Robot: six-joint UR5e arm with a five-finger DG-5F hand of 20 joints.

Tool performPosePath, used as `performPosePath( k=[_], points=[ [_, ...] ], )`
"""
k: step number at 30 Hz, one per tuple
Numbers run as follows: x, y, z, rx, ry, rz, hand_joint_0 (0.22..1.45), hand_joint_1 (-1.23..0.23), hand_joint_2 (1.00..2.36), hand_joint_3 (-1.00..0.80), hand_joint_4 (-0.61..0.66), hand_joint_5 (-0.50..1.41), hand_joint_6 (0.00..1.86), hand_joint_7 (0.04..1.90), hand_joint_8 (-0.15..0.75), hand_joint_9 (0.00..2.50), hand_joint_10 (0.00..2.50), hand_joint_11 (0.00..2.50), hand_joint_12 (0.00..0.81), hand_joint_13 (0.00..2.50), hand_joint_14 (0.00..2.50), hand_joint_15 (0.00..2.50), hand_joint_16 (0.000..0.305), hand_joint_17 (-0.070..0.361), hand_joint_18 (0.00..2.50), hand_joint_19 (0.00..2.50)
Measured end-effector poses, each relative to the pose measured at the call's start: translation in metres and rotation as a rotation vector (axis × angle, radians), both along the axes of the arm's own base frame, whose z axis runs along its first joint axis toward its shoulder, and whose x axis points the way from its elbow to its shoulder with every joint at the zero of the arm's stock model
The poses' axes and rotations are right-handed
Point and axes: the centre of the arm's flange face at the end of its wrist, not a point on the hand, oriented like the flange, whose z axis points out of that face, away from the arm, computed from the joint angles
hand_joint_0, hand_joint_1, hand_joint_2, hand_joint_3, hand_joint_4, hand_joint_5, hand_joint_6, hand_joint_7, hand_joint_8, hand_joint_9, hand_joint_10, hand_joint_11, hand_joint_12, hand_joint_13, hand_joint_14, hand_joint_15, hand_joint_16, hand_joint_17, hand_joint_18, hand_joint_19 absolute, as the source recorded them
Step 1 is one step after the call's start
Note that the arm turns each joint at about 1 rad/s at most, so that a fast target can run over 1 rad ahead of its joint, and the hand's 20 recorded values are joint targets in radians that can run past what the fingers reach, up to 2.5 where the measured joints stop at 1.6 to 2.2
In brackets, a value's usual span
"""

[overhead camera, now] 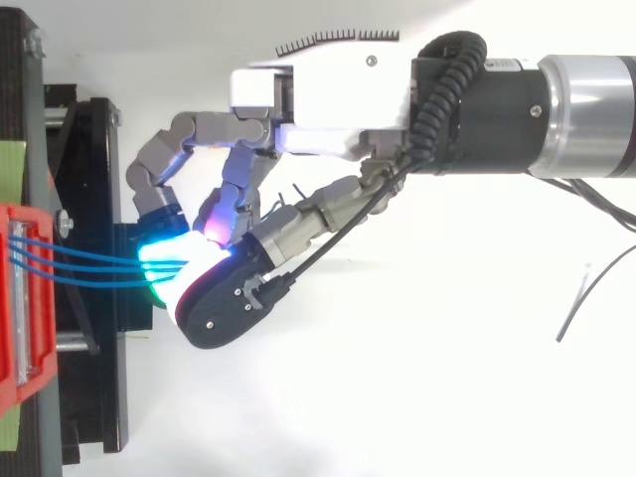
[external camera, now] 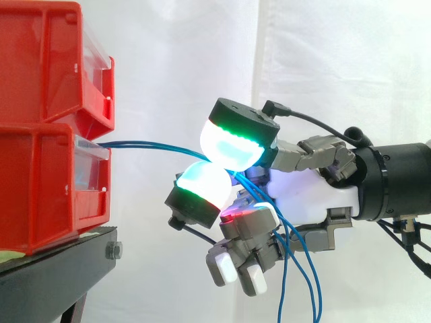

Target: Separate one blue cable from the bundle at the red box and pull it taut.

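**Hand pinches blue cables just off the lower red bin**

Behind everything hangs the white curtain (external camera: 168,67). The robot arm (external camera: 397,182) reaches in level from the side away from the lower red bin (external camera: 40,188), its dark wrist about the height of that bin's front.

The lower red bin sits on the black stand (external camera: 60,269), and the upper red bin (external camera: 40,60) is stacked right on top of it. Both open fronts face the arm.

The hand (external camera: 303,192) is near the lower bin's front but not touching it. Two of its fingertips (external camera: 232,147) glow green and cyan. They are closed together, one above the other, clamped on the blue cables (external camera: 155,145). The other fingers are curled in below the palm, farther from the bin. Their tips are white, and one glows red.

From above, three blue cables (overhead camera: 89,263) leave the lower bin's front side by side and run almost straight into the glowing pads. I cannot tell how many of them are actually in the pinch. From the side, that stretch between the bin and the hand shows a shallow arc. On the far side of the pinch, slack lengths of cable pass the curled fingers and hang down in loose loops under the palm.
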Motion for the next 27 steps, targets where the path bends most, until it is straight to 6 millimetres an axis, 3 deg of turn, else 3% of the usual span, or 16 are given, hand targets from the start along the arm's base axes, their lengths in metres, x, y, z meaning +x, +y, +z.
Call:
performPosePath(
  k=[3, 7, 13, 21, 27],
  points=[
    [0.0001, 0.0000, 0.0000, 0.000, -0.001, 0.000, 0.75, -0.86, 1.00, -0.50, -0.11, -0.17, 0.94, 1.39, 0.274, 1.19, 0.03, 1.26, 0.358, 0.88, 0.03, 0.69, 0.047, 0.105, 0.85, 0.75],
    [0.0001, -0.0002, 0.0000, -0.001, -0.001, 0.000, 0.59, -0.86, 1.00, -0.50, -0.01, -0.13, 0.92, 1.12, 0.283, 1.24, 0.03, 1.26, 0.362, 0.89, 0.03, 0.70, 0.046, 0.104, 0.85, 0.78],
    [-0.0001, -0.0010, 0.0000, -0.001, -0.001, -0.001, 0.45, -0.84, 1.00, -0.50, 0.02, -0.12, 0.91, 1.08, 0.319, 1.29, 0.03, 1.25, 0.407, 0.93, 0.03, 0.70, 0.055, 0.123, 0.91, 0.76],
    [-0.0005, -0.0012, -0.0004, -0.002, 0.003, -0.001, 0.40, -0.78, 1.00, -0.50, 0.04, -0.12, 0.89, 1.04, 0.340, 1.31, 0.03, 1.23, 0.430, 0.95, 0.02, 0.70, 0.060, 0.135, 0.94, 0.76],
    [-0.0003, -0.0010, -0.0003, -0.002, 0.001, -0.001, 0.52, -0.52, 1.00, -0.50, 0.02, -0.12, 0.87, 1.10, 0.297, 1.31, 0.03, 1.24, 0.389, 0.93, 0.03, 0.70, 0.050, 0.113, 0.89, 0.81]
  ],
)
